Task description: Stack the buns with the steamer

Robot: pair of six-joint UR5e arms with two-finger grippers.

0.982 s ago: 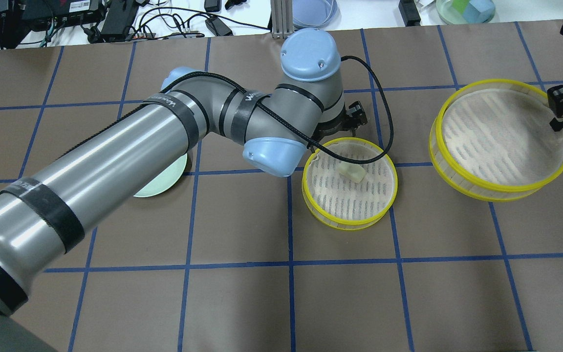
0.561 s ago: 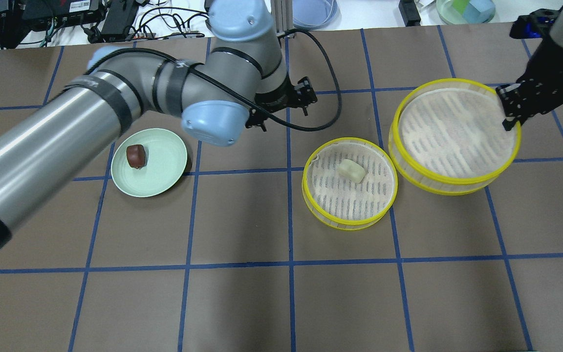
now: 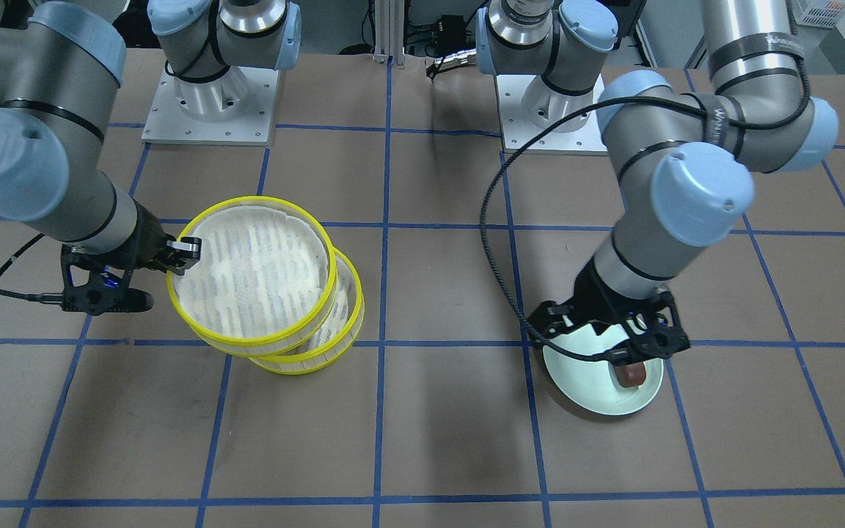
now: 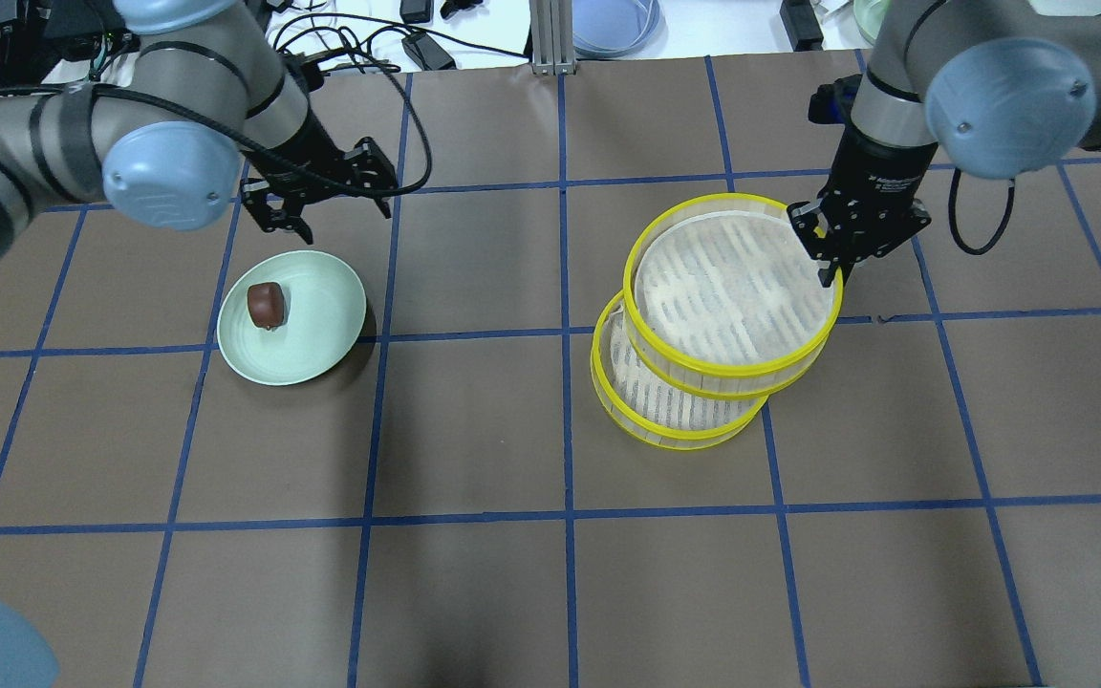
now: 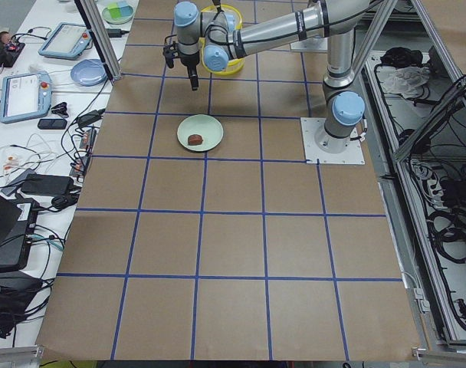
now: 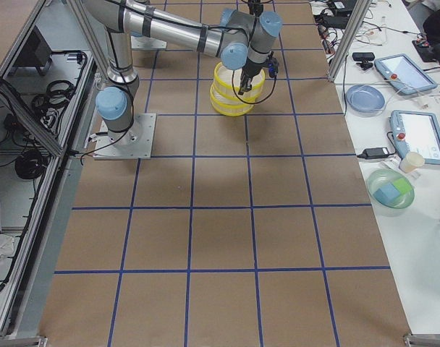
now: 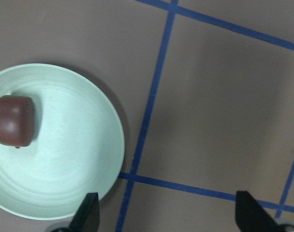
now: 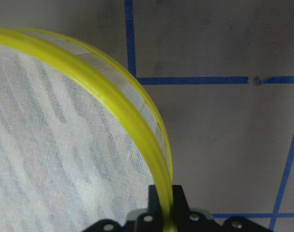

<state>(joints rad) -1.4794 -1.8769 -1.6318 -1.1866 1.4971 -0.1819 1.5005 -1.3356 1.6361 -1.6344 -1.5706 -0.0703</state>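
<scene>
A dark reddish-brown bun (image 4: 265, 304) lies on the pale green plate (image 4: 321, 330), also seen in the left wrist view (image 7: 12, 121). My left gripper (image 4: 326, 212) is open and empty, hovering over the plate's far edge (image 7: 65, 193). My right gripper (image 4: 832, 263) is shut on the yellow rim of the larger steamer tray (image 4: 732, 296) and holds it tilted over the smaller steamer tray (image 4: 665, 416), overlapping most of it. The grip shows in the right wrist view (image 8: 164, 203). The cream-white bun is hidden under the held tray.
Cables, boxes and a blue dish (image 4: 613, 24) lie beyond the table's far edge. The two arm bases (image 3: 210, 95) stand at the robot's side. Tablets and a green bowl (image 6: 392, 189) sit on the side bench.
My left arm swung left from the small steamer to above the plate. My right gripper carried the large tray left until it covers the small tray and the white bun.
</scene>
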